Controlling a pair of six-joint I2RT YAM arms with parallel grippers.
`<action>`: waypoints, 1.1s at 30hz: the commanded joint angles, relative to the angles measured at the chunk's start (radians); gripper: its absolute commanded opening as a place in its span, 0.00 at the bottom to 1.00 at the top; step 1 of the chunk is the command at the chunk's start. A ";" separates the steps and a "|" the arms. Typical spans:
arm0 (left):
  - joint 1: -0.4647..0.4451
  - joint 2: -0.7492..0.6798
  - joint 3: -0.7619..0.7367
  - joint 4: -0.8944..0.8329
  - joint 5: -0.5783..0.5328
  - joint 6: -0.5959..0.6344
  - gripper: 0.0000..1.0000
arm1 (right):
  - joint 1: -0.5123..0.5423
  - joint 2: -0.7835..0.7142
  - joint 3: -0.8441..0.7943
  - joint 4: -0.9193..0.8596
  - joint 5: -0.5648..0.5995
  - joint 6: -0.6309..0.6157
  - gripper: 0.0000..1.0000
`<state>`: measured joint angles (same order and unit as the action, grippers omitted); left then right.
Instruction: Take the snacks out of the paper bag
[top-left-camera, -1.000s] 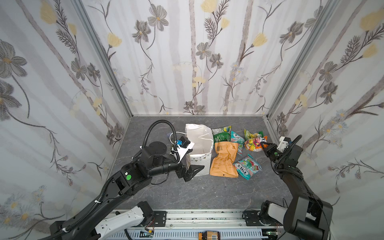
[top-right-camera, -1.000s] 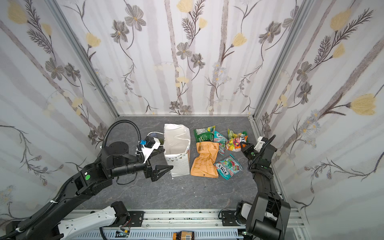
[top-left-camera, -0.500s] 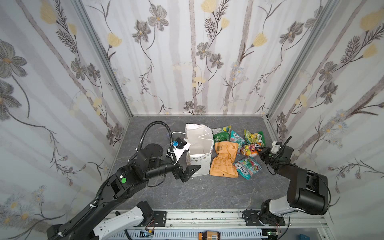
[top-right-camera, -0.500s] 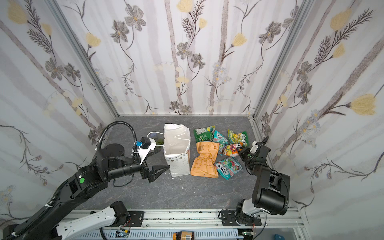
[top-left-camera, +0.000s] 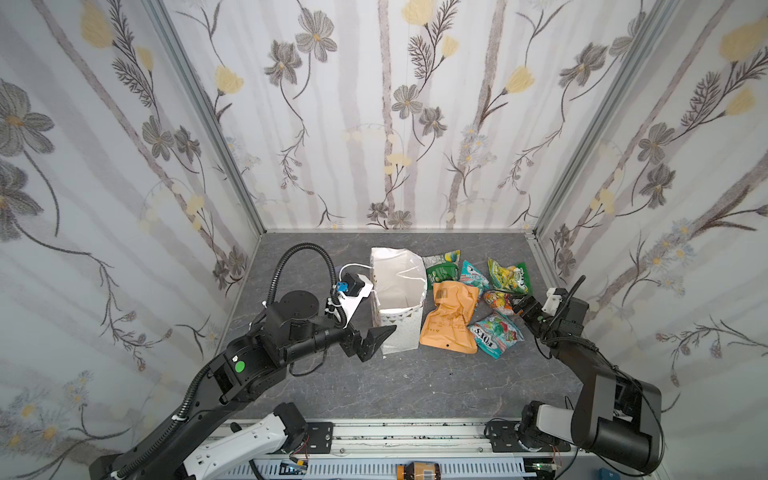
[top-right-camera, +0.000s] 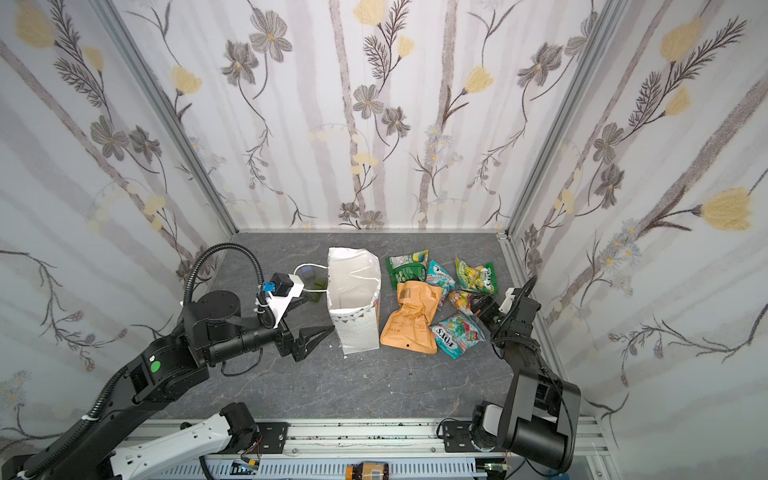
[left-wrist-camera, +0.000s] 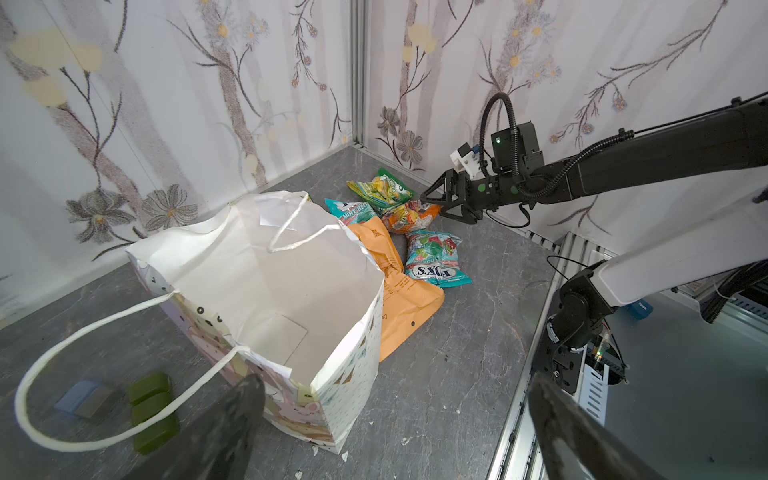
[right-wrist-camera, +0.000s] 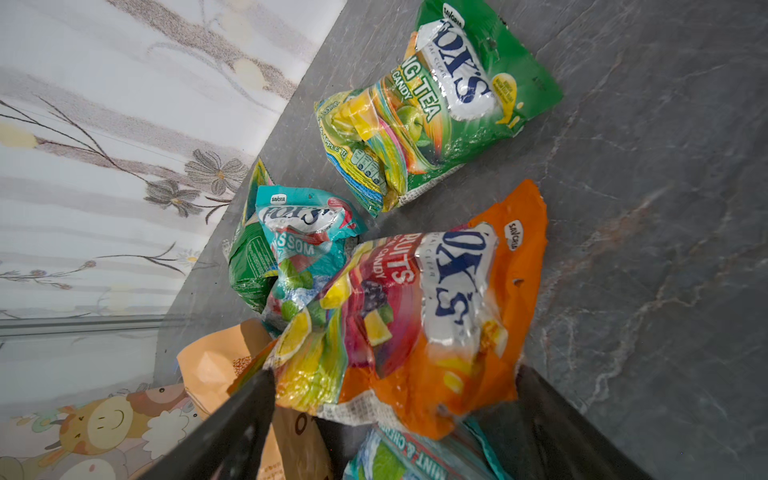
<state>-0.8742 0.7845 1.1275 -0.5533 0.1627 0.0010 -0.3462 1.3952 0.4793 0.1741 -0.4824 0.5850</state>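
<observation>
I have parted the right end effector (left-wrist-camera: 432, 203) off the crinkly orange fruit-candy packet (right-wrist-camera: 415, 324); left end effector (top-left-camera: 380, 343) also parted. Six snacks (top-left-camera: 494, 334), one tall white paper bag (top-left-camera: 401, 332).

left arm (top-left-camera: 249, 365): matte black links, round green sticker (top-left-camera: 239, 366) | ribbed black hose (top-left-camera: 307, 246) arching at the wrist | white camera bracket (top-left-camera: 353, 303) with blue plug (top-left-camera: 341, 286) | left gripper (left-wrist-camera: 392, 378): dark wedge-shaped fingers | right arm (top-left-camera: 598, 374): black, white bracket (top-left-camera: 555, 299), thin black cables | white base links (top-left-camera: 232, 451) at near rail
</observation>
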 joint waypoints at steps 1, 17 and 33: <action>0.001 -0.023 -0.006 0.031 -0.078 0.012 1.00 | 0.001 -0.059 -0.011 -0.053 0.065 -0.048 1.00; 0.001 -0.244 -0.228 0.160 -0.887 -0.052 1.00 | 0.134 -0.393 0.005 0.055 0.390 -0.098 1.00; 0.416 -0.145 -0.721 0.667 -0.871 0.018 1.00 | 0.369 -0.124 -0.270 0.814 0.732 -0.493 1.00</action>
<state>-0.5266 0.6117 0.4824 -0.1005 -0.7982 0.0624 0.0059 1.2320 0.2409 0.7467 0.1917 0.2070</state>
